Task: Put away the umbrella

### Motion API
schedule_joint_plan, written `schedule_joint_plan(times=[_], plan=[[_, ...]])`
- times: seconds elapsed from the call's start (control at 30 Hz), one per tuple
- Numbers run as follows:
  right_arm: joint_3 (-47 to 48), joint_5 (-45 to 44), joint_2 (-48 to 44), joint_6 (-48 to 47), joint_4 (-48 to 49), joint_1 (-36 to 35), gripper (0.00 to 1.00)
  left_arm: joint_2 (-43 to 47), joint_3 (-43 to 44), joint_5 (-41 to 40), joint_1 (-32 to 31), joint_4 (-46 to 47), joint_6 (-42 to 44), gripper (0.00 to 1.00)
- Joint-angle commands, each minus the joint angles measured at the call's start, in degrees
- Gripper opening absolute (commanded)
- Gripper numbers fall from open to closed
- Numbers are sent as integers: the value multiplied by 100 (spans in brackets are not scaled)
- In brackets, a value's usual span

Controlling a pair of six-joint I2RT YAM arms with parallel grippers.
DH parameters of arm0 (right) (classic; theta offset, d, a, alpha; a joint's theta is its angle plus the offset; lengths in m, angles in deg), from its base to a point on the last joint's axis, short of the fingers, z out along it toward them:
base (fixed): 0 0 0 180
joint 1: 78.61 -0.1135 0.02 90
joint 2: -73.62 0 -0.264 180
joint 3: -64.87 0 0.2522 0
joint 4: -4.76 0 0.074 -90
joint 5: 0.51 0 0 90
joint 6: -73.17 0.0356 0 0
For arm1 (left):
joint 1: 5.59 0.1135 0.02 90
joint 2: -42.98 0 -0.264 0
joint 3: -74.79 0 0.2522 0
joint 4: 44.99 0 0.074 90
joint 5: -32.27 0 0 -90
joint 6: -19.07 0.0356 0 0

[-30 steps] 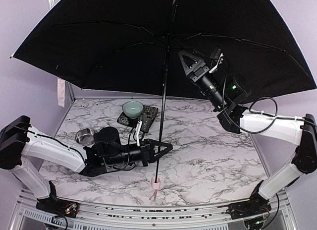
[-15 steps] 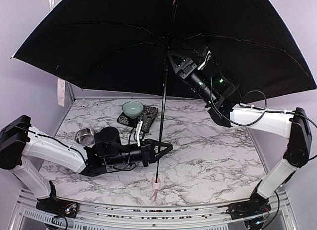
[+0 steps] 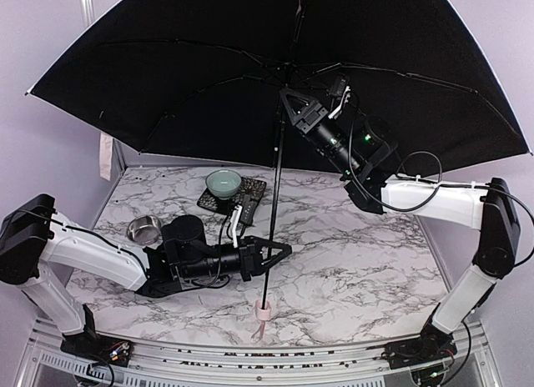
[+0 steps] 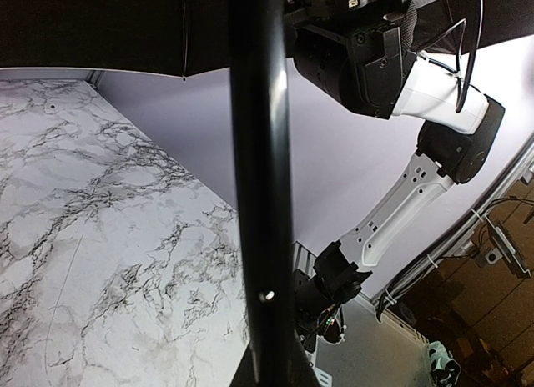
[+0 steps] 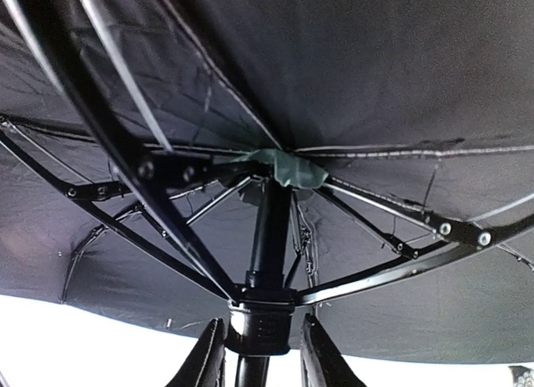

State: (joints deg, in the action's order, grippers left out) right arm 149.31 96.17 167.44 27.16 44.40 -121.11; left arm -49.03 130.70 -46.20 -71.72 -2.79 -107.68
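The umbrella (image 3: 209, 78) stands open, its black lining spread over the back of the table. Its thin black shaft (image 3: 273, 212) runs down to the small pink handle (image 3: 263, 310) near the front edge. My left gripper (image 3: 269, 252) lies low and is shut on the shaft (image 4: 259, 153) just above the handle. High up under the canopy, my right gripper (image 3: 286, 99) has its fingers (image 5: 209, 354) on either side of the black runner (image 5: 260, 324) where the ribs meet. A thin gap shows on each side, so the right gripper is open.
A teal bowl (image 3: 223, 183) sits on a dark mat (image 3: 250, 189) at the back of the marble table (image 3: 359, 262). A small metal cup (image 3: 143, 229) stands to the left. A pale pink strap (image 3: 103, 158) hangs from the canopy's left edge.
My right gripper moved left to the shaft and narrowed its jaws around the runner. The canopy shifted slightly. The left arm kept its grip.
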Motion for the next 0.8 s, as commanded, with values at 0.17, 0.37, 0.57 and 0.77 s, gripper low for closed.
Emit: schedule_joint_plan(times=[0.17,0.37,0.57,0.77], plan=[[-2,-279,-46,66,306,-22,6,31,198,42,-40,565,296,0],[-59,-290,-83,48,280,-22,0,39,193,59,-49,562,313,0],[-112,-233,-137,8,135,-21,0,78,179,20,-49,565,372,0],[-180,-145,-400,-860,-966,-90,7,302,165,-233,14,303,634,0]])
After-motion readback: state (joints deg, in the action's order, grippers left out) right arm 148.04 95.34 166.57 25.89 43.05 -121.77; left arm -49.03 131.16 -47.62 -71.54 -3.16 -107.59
